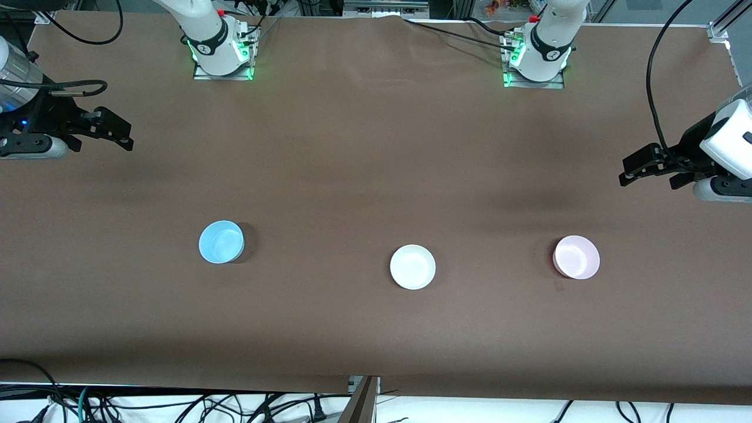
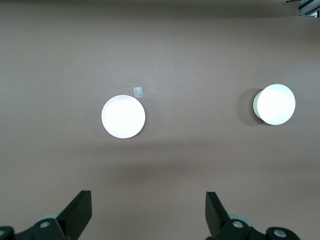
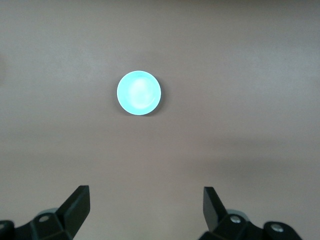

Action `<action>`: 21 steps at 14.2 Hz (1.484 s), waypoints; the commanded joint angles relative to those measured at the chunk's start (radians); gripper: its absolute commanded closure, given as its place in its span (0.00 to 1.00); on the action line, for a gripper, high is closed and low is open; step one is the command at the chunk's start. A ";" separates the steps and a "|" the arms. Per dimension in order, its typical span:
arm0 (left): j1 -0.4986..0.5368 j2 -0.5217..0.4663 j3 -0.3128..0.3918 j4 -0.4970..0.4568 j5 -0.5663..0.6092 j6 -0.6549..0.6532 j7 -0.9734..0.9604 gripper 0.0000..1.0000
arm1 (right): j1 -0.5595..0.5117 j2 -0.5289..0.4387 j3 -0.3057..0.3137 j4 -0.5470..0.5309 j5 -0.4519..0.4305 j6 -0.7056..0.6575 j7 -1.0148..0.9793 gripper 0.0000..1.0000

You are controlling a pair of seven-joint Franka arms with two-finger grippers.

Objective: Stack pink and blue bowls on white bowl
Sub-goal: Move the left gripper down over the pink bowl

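Three bowls stand in a row on the brown table. The blue bowl [image 1: 221, 241] [image 3: 139, 93] is toward the right arm's end, the white bowl [image 1: 413, 267] [image 2: 274, 104] is in the middle, and the pink bowl [image 1: 576, 257] [image 2: 123, 116] is toward the left arm's end. All are upright, apart and hold nothing. My right gripper [image 1: 104, 141] [image 3: 146, 190] hangs open and high over its end of the table. My left gripper [image 1: 649, 179] [image 2: 148, 195] hangs open over the other end. Neither touches a bowl.
Both arm bases [image 1: 222, 47] [image 1: 537, 56] stand along the table edge farthest from the front camera. A small scrap of tape [image 2: 138, 91] lies on the brown cloth [image 1: 376, 176] beside the pink bowl. Cables [image 1: 176, 405] hang below the near edge.
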 commanded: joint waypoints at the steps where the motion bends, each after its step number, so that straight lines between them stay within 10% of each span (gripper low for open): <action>1: -0.009 0.019 -0.007 0.028 0.035 0.008 0.018 0.00 | 0.001 0.002 0.002 0.010 0.002 -0.004 -0.013 0.00; 12: -0.009 0.290 -0.001 0.008 0.315 0.157 0.008 0.00 | 0.000 0.000 -0.003 0.004 0.009 -0.015 -0.013 0.00; 21: -0.015 0.409 0.214 -0.316 0.461 0.674 -0.087 0.00 | -0.002 0.002 -0.004 0.004 0.009 -0.016 -0.013 0.00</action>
